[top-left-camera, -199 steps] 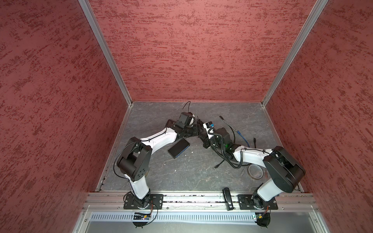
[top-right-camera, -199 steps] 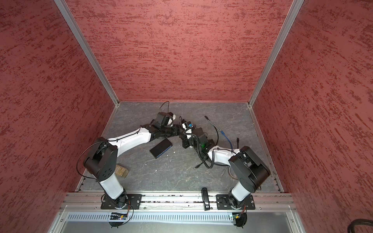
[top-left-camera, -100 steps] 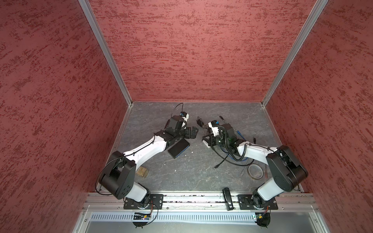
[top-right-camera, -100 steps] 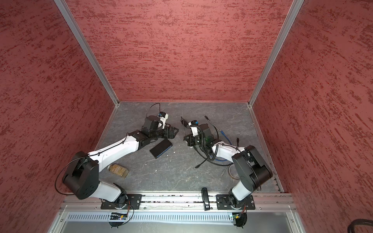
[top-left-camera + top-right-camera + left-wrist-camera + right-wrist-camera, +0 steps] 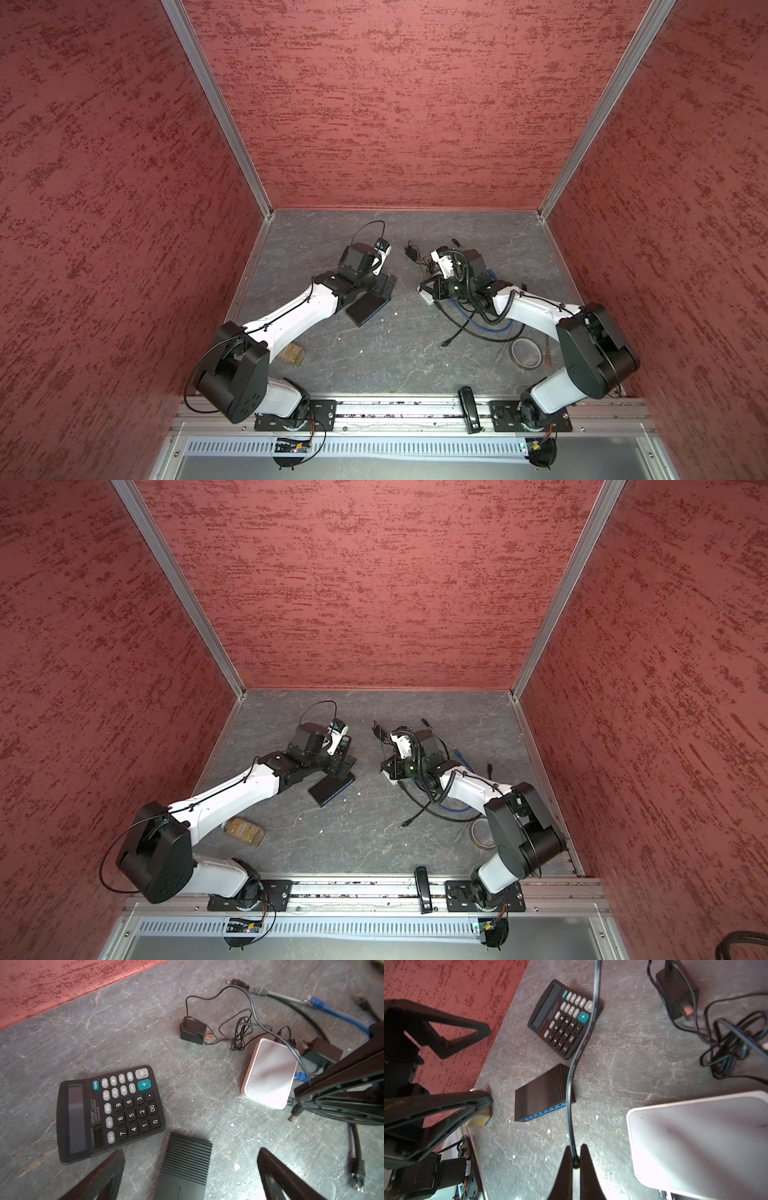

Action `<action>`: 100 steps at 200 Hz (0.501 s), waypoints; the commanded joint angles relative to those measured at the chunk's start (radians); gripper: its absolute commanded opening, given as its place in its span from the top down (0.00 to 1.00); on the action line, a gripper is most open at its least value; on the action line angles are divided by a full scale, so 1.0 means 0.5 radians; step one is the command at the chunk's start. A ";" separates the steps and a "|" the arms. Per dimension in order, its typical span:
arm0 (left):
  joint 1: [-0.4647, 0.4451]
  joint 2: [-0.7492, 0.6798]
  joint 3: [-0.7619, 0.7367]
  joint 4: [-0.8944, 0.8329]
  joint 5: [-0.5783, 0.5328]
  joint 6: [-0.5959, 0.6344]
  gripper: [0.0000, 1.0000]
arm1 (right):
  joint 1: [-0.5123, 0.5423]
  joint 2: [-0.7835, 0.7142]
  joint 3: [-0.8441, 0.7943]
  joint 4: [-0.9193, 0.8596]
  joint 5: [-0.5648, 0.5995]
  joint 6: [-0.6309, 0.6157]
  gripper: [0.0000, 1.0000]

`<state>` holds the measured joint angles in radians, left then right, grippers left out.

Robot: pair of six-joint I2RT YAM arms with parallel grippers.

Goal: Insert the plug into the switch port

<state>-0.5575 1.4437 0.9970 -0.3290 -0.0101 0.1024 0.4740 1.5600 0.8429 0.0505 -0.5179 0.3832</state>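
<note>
We seem to be bringing the plug over: the right end effector pinches its cable beside the white box. The left end effector hangs spread over the black switch, left of the surface's middle. Next, we'd align plug and port.

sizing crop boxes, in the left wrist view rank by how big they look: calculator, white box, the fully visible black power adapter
1. calculator
2. white box
3. black power adapter
The adapter lies farthest from the camera, so it may look smaller than it really is.
</note>
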 commanded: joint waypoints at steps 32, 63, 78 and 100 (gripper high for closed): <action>-0.005 0.288 0.192 -0.635 -0.037 0.158 0.00 | -0.014 -0.054 0.077 -0.162 0.006 -0.082 1.00; -0.002 0.340 0.181 -0.726 -0.087 0.236 0.00 | -0.012 -0.046 0.070 -0.169 -0.002 -0.088 1.00; 0.002 0.360 0.188 -0.759 -0.075 0.271 0.00 | -0.011 -0.034 0.069 -0.163 -0.007 -0.085 1.00; 0.003 0.420 0.212 -0.808 -0.068 0.300 0.00 | -0.013 -0.020 0.073 -0.148 -0.004 -0.084 1.00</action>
<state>-0.5571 1.6192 1.0744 -0.6785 -0.0357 0.2123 0.4736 1.5547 0.8463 -0.0208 -0.5182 0.3515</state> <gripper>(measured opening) 0.997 0.065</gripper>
